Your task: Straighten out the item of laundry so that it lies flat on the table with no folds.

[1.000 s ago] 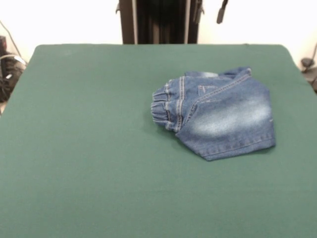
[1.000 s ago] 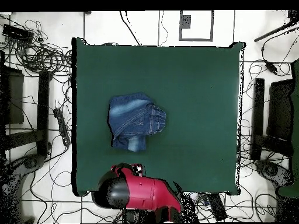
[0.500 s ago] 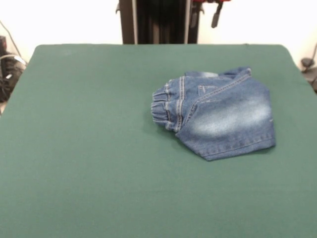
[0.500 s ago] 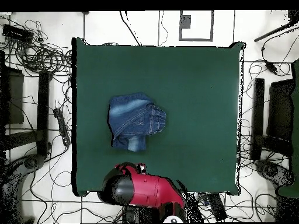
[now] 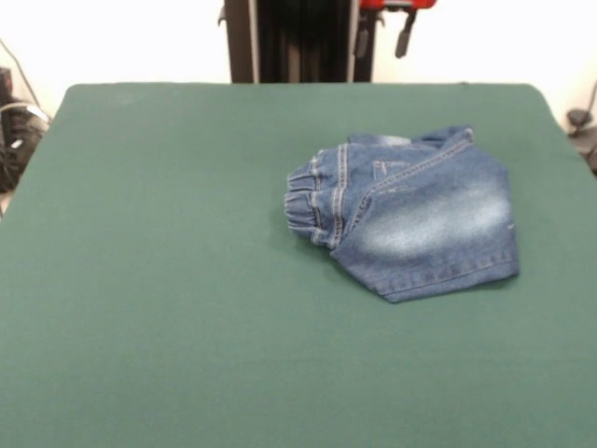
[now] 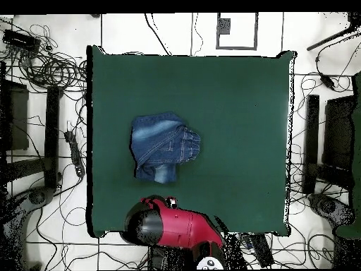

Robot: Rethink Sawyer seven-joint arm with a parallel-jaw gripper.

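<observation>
Jeans well below tool

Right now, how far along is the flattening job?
Nothing looks done: the jeans lie bunched on the green table, folded over themselves with the gathered waistband sticking out to one side. Nothing is in hand either: the end effector hangs at the table's far edge, clear of the denim. Left to do: reach the jeans, grasp them, and spread out every fold.
</observation>
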